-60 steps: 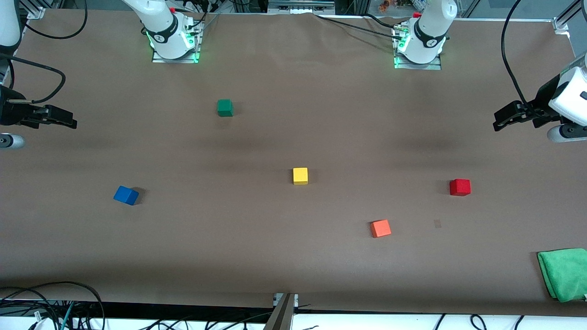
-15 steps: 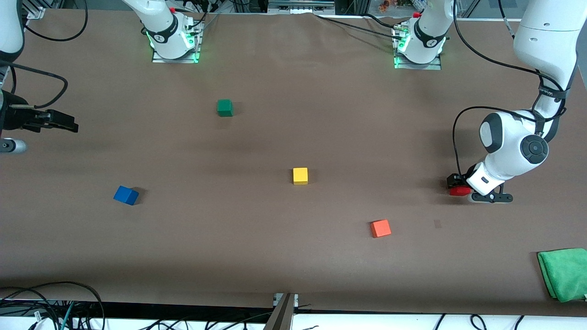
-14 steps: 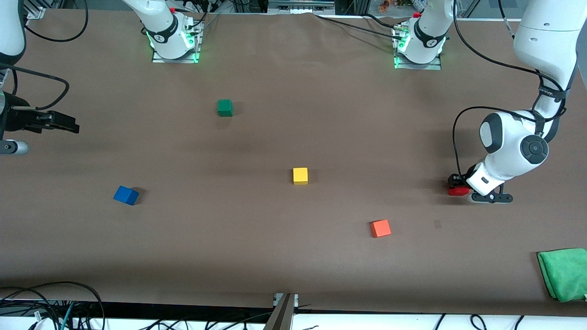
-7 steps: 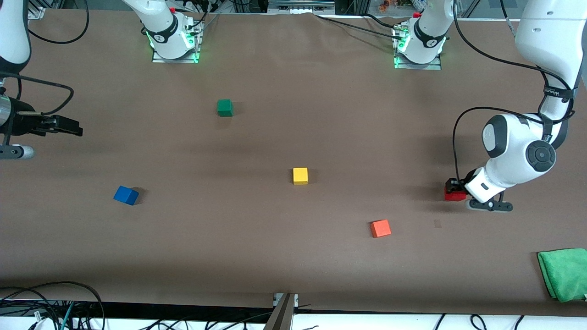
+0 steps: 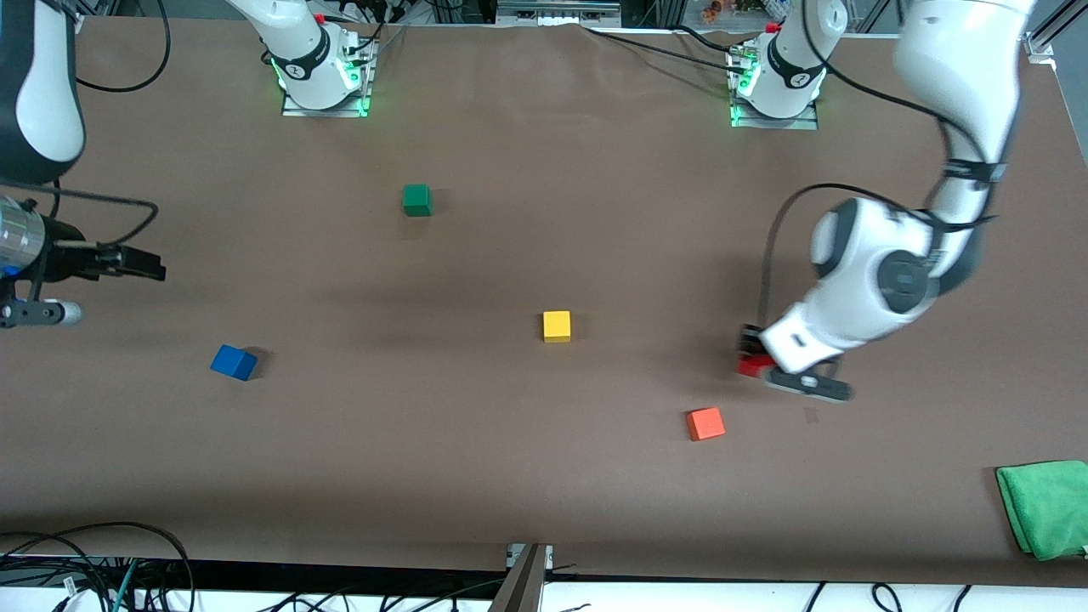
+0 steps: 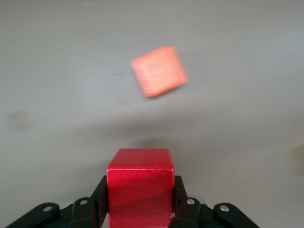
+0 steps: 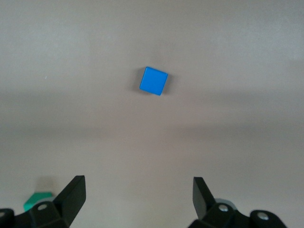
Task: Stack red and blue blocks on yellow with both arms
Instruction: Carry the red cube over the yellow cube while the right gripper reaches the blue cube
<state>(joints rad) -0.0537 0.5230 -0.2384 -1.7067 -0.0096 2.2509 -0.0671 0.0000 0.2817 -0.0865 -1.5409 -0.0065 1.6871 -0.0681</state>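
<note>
My left gripper (image 5: 750,355) is shut on the red block (image 5: 751,366) and holds it in the air over the bare table between the yellow cube and the left arm's end, close to the orange cube. The red block (image 6: 140,190) sits between the fingers (image 6: 184,204) in the left wrist view. The yellow cube (image 5: 557,325) lies mid-table. The blue block (image 5: 233,362) lies toward the right arm's end. My right gripper (image 5: 146,265) is open and empty, in the air above the table at the right arm's end; its wrist view shows the blue block (image 7: 153,80) below.
An orange cube (image 5: 705,422) lies nearer the front camera than the held red block and shows in the left wrist view (image 6: 158,71). A dark green cube (image 5: 416,200) lies toward the arm bases. A folded green cloth (image 5: 1047,507) lies at the left arm's end.
My left gripper came down on the red block, shut on it, lifted it and carried it toward the yellow cube. My right gripper drifted slightly toward the blue block.
</note>
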